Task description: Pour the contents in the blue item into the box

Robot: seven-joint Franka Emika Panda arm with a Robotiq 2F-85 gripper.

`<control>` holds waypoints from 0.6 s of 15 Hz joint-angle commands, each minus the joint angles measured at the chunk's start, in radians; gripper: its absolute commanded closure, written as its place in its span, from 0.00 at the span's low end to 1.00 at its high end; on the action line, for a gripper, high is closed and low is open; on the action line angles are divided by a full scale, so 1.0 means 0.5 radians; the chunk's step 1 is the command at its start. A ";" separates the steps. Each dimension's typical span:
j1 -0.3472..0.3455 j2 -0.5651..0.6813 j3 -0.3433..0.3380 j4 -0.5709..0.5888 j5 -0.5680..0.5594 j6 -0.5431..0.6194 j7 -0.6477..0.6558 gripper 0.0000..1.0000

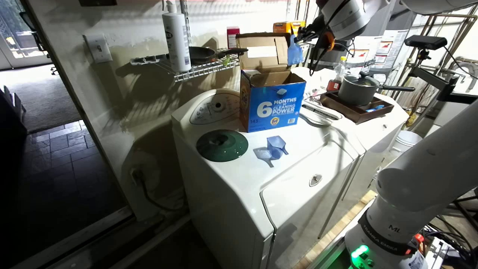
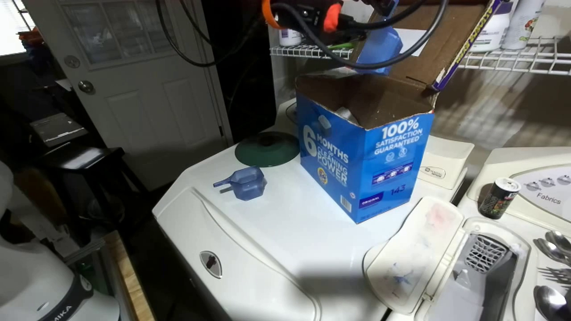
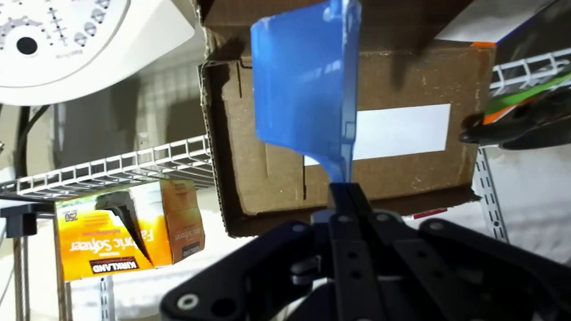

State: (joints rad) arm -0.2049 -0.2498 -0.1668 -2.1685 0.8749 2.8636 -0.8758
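The claw (image 3: 349, 191) clamps the cup (image 3: 299, 84) by its handle (image 3: 342, 171) higher than the box (image 1: 276, 106), near the raised flap (image 1: 261, 62); tipped off-centre, it could, I'd say, spill onto the counter (image 2: 294, 223).

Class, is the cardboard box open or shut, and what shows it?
The box is open: its flap stands raised, and both exterior views show its brown inside walls.

We read “6 MONTHS OF CLEANING POWER” on the box (image 1: 275, 104), “100% SATISFACTION GUARANTEED” by its side's top edge, “143” by the bottom edge, “KIRKLAND” on an orange carton (image 3: 156, 232) and “FRANKA EMIKA” on the arm band (image 1: 380, 236).
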 commanded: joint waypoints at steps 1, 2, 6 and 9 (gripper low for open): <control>-0.028 0.149 0.092 0.059 -0.215 0.202 0.004 0.99; -0.042 0.168 0.122 0.031 -0.304 0.252 0.024 0.99; -0.083 0.209 0.219 -0.123 -0.632 0.495 0.030 0.99; -0.063 0.180 0.267 -0.252 -0.744 0.663 -0.032 0.99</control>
State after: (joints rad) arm -0.2273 -0.1398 -0.0666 -2.2329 0.5675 3.1174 -0.8722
